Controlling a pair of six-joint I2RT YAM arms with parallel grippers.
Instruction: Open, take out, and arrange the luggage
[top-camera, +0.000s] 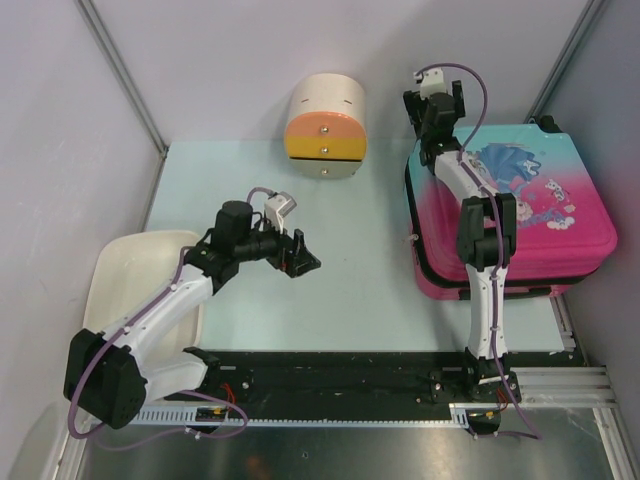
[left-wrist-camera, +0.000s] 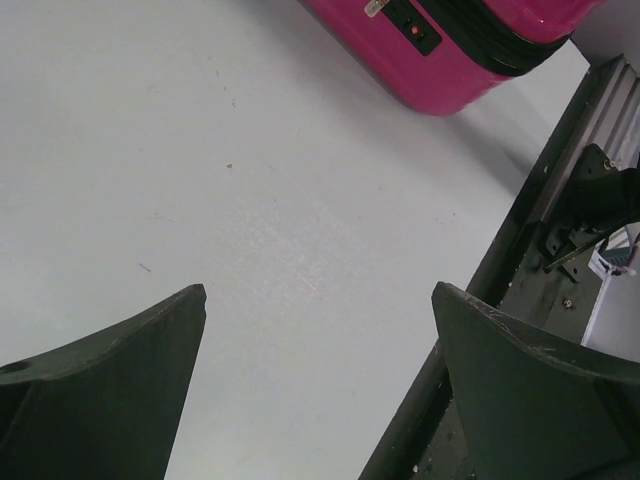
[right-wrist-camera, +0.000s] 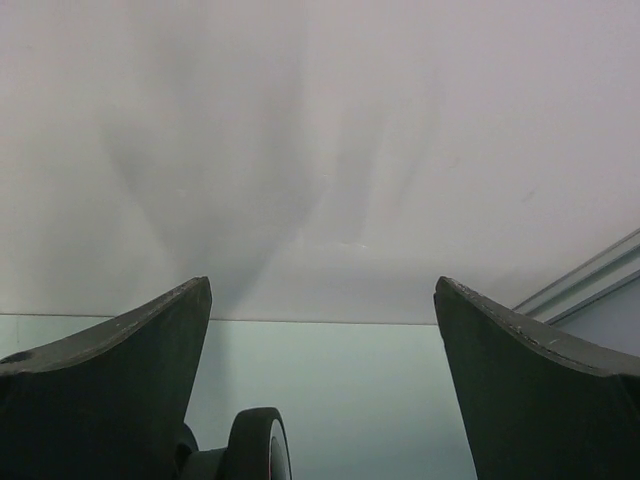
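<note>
The luggage (top-camera: 560, 235) lies flat and shut on the right side of the table (top-camera: 350, 300), printed face up, teal at the far end running to pink at the near end, with a black band round its side.

The right gripper (right-wrist-camera: 322, 288) hangs at the far left corner of the case, pointing away towards the back wall (right-wrist-camera: 320, 120). Its fingers stand well apart with nothing between them. Through the gap I see the pale wall and a strip of the table's far edge. One black wheel (right-wrist-camera: 257, 445) of the case pokes up at the bottom of the right wrist view, just beside the left finger. Whether the fingers touch the shell I cannot tell. The right arm reaches from its base at the near edge straight across the lid.

The left gripper (left-wrist-camera: 320, 290) is spread open too and holds nothing. It hovers over bare table left of the middle, aimed towards the case and well apart from it. Past its fingertips the left wrist view shows the near pink corner of the case, and the dark rail (left-wrist-camera: 500, 290) that carries the arm bases.

Further out, a round cream box (top-camera: 325, 125) with orange and yellow fronts stands at the far edge of the table, left of the case. A white tub (top-camera: 125, 265) sits at the left edge, beside the left arm.
</note>
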